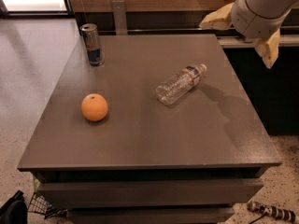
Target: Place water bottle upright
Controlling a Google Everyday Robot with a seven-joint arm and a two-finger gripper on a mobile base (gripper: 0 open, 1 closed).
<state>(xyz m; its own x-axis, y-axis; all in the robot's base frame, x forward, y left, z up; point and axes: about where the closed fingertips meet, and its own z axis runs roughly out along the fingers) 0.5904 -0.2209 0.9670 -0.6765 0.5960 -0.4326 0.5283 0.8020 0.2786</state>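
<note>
The grey tabletop (140,143) carries a water bottle (180,84) lying on its side, an orange (94,107) toward the left and an upright drink can (92,44) far left. The gripper (240,31) hangs spread above its far right corner.

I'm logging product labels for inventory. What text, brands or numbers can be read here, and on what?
On the water bottle: red-and-white label band, print too blurred to read.
On the drink can: blue-and-silver print, too blurred to read.
On the gripper, above the table at its far right corner, jaws open: no markings.
</note>
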